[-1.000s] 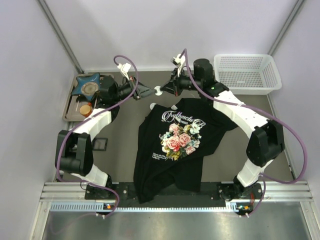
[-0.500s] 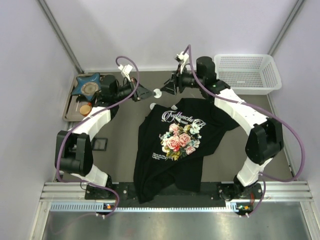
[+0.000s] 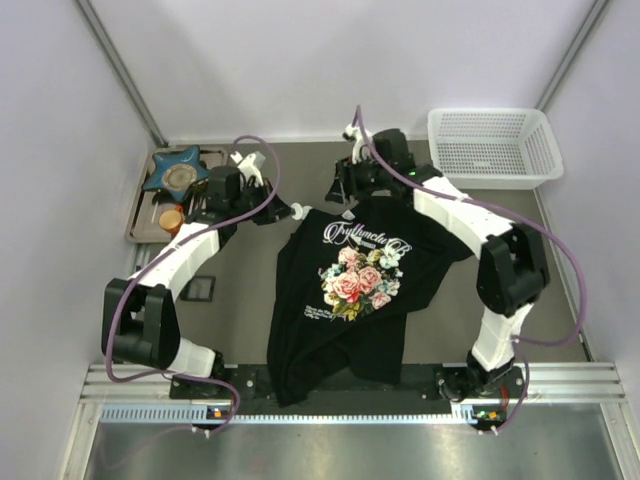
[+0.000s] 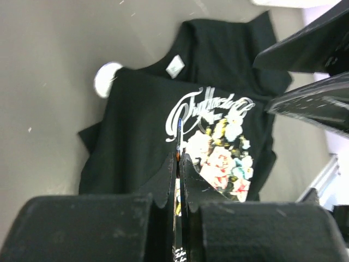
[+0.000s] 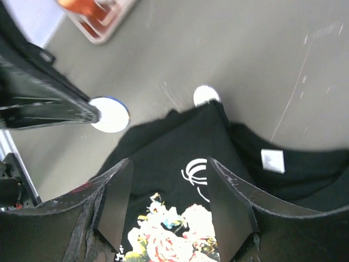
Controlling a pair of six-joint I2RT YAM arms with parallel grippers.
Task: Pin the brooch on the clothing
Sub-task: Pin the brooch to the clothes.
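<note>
**Brooch (image 5: 109, 114) clenched in the left jaws beside the shirt's corner**

The brooch, a pale round disc with a blue rim, is pinched edge-on at the tip of the left gripper (image 4: 178, 159), whose jaws are clenched tight on it. In the top view this is just above centre frame, beside the upper left corner of the T-shirt (image 3: 350, 300). The shirt lies spread mid-frame on the grey worktop (image 3: 250, 260), with its rose print and white lettering facing up. A second small pale round piece (image 5: 206, 95) lies on the worktop, touching the tip of that shirt corner. The right gripper (image 5: 169, 161) hangs over the shirt's neck end, its jaws released and standing apart with nothing between them. At upper left a tray (image 3: 135, 225) carries a blue star-shaped dish (image 3: 180, 172). A white basket (image 3: 500, 178) stands at upper right. A black square box (image 3: 201, 289) sits left of the shirt.
</note>
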